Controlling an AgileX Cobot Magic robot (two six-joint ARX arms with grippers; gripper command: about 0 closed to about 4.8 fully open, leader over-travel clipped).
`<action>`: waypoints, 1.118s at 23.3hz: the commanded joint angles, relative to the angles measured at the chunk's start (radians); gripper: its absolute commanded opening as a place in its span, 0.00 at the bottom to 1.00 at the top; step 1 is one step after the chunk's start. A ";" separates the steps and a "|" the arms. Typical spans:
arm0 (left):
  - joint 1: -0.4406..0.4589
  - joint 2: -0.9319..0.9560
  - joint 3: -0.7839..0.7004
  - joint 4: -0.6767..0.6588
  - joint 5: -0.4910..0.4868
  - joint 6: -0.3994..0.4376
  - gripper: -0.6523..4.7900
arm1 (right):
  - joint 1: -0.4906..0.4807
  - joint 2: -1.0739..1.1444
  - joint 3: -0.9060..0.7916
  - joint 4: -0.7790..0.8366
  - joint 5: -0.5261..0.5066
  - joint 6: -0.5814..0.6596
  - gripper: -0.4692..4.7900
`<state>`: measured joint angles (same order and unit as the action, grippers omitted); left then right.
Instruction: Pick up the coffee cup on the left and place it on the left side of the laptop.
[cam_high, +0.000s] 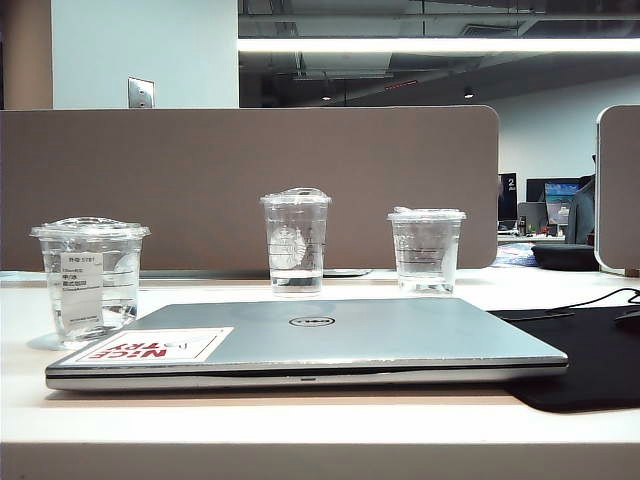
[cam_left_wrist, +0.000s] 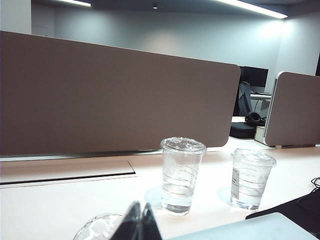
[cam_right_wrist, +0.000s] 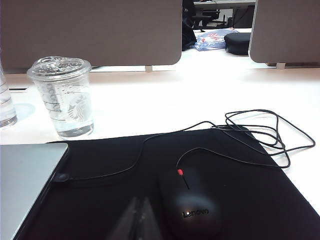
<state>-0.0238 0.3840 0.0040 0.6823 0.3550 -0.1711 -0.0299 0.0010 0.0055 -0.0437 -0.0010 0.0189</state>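
**Labelled cup waits beside our nearly closed left jaws**

Nearest our lens, the left gripper (cam_left_wrist: 140, 225) shows its jaws nearly together. Just beside those jaws sits the coffee cup (cam_left_wrist: 100, 227), only its clear domed lid visible here. From the exterior view, the coffee cup (cam_high: 90, 280) stands upright on the surface (cam_high: 300, 420), short, wide, white label facing us, close to the laptop (cam_high: 330, 340) near its sticker corner. Beyond our jaws stand the taller cup (cam_left_wrist: 181, 175) and another short cup (cam_left_wrist: 250, 179). We judge that descending with jaws nearly shut would knock the lid or tip the cup; the thin plastic may also buckle. The right gripper (cam_right_wrist: 137, 222), jaws together, hovers by the mouse (cam_right_wrist: 192, 205).
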 joint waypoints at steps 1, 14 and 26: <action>0.027 -0.045 0.005 -0.071 -0.003 0.081 0.11 | 0.000 -0.002 -0.004 0.018 0.002 0.003 0.08; 0.105 -0.360 0.003 -0.565 -0.376 0.142 0.11 | 0.000 -0.002 -0.004 0.018 0.002 0.003 0.08; 0.061 -0.383 0.003 -0.599 -0.286 0.142 0.11 | 0.000 -0.002 -0.004 0.018 0.002 0.003 0.08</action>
<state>0.0360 0.0017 0.0040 0.0704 0.0574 -0.0338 -0.0299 0.0010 0.0055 -0.0437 -0.0010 0.0185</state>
